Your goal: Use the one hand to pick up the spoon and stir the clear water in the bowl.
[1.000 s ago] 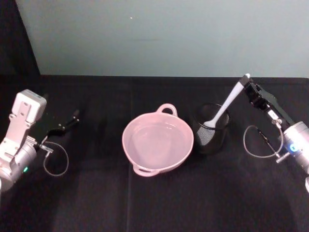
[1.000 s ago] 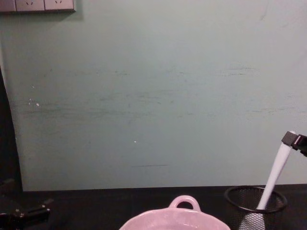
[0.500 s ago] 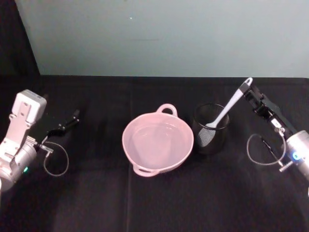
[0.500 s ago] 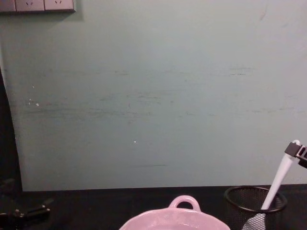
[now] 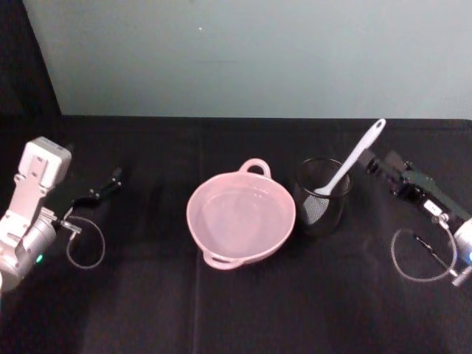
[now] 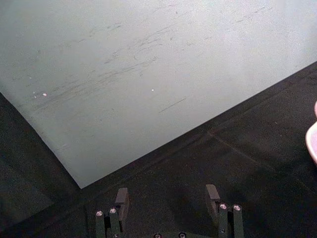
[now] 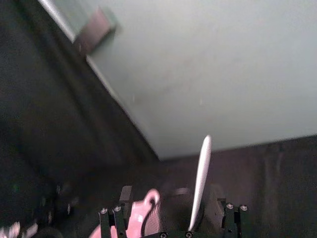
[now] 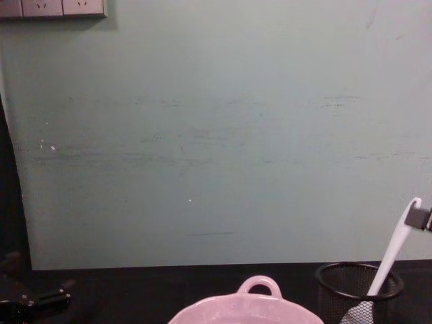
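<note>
Now the right gripper (image 5: 376, 167) has backed off, jaws spread, leaving the spoon (image 5: 349, 163) leaning in the mesh cup (image 5: 321, 196) right of centre. Seemingly the pickup must be retried; left gripper (image 6: 168, 198) idles, jaws spread.

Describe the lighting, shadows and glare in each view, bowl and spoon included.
Head view: even light; black cloth swallows shadows; faint shine marks the water in the pink bowl; white spoon bright. Chest view: wall evenly lit, no glare. Right wrist view: spoon bright between the fingers of the open right end effector, surroundings dim. Left wrist view: open left end effector over dark cloth.
</note>
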Robot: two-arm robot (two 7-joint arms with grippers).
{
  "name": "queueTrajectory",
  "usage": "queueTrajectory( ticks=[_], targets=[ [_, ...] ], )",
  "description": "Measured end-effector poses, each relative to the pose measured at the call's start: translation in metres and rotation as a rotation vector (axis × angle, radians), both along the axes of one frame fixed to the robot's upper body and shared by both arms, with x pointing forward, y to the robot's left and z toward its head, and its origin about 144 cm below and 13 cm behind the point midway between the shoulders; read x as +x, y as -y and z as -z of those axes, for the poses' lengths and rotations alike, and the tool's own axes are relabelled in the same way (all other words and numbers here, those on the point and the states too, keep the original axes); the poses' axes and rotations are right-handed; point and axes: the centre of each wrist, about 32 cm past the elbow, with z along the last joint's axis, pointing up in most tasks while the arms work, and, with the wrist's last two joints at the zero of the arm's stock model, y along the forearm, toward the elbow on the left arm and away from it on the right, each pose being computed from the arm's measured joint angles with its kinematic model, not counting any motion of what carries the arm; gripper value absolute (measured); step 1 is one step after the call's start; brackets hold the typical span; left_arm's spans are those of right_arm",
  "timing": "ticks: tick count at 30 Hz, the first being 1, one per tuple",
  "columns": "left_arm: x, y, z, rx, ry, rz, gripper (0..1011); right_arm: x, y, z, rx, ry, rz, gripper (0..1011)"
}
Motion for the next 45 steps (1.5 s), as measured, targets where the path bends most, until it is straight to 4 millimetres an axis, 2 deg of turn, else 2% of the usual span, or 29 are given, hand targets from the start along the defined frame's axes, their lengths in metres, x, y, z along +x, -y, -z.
queueTrajectory(
  ticks=[5,12,20,25,28,32,36,41,45],
  targets=[
    [0.0,0.0,0.0,0.0,0.0,0.0,1011,-0.009,0.007,-0.01,-0.123,-0.088,-0.039,1003],
    [0.0,0.0,0.0,0.0,0.0,0.0,1011,-0.008,0.017,-0.021,-0.327,-0.222,-0.048,1002],
    [0.0,0.0,0.0,0.0,0.0,0.0,1011,0.008,0.012,-0.041,-0.573,-0.245,0.015,1003],
    [0.0,0.0,0.0,0.0,0.0,0.0,1011,0.025,0.003,-0.044,-0.688,-0.199,0.054,1003],
    [0.0,0.0,0.0,0.0,0.0,0.0,1011,0.039,-0.002,-0.037,-0.742,-0.103,0.09,1003],
    [0.0,0.0,0.0,0.0,0.0,0.0,1011,0.047,-0.004,-0.027,-0.761,-0.014,0.116,1003],
    [0.0,0.0,0.0,0.0,0.0,0.0,1011,0.052,-0.004,-0.002,-0.744,0.126,0.16,1003],
    [0.0,0.0,0.0,0.0,0.0,0.0,1011,0.053,0.0,0.031,-0.674,0.216,0.18,1002],
    [0.0,0.0,0.0,0.0,0.0,0.0,1011,0.052,-0.001,0.043,-0.631,0.237,0.185,1003]
  ],
)
